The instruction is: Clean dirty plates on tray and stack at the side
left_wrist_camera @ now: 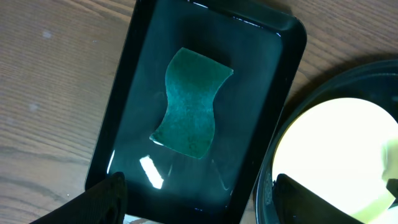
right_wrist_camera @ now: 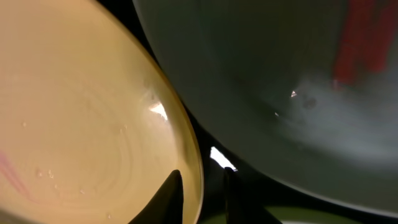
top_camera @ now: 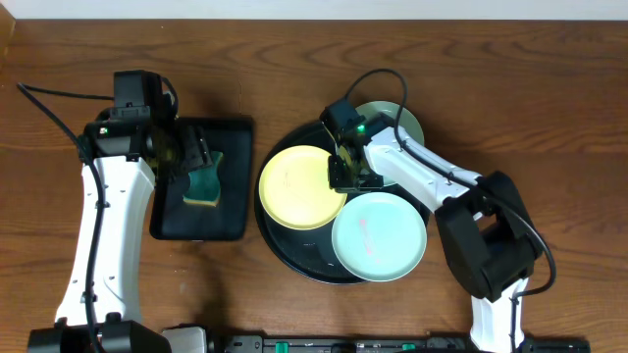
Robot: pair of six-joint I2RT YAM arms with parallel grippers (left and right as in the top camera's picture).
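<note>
The round black tray (top_camera: 294,257) holds three plates. The pale yellow plate (top_camera: 294,188) lies at its left, one mint plate (top_camera: 381,237) at the front right, and another mint plate (top_camera: 404,120) at the back, partly hidden by my right arm. My right gripper (top_camera: 343,173) is closing on the yellow plate's right rim, one finger inside and one outside (right_wrist_camera: 202,179). The right wrist view shows the yellow plate (right_wrist_camera: 81,124) and a mint plate (right_wrist_camera: 267,87) with a red smear. My left gripper (top_camera: 201,162) is open and empty above a green sponge (left_wrist_camera: 189,102).
The sponge (top_camera: 204,184) lies in a smaller rectangular black tray (top_camera: 232,137), which also shows in the left wrist view (left_wrist_camera: 124,93), to the left of the round tray. Brown wood tabletop (top_camera: 549,108) surrounds both trays. The round tray's rim (left_wrist_camera: 268,186) shows in the left wrist view.
</note>
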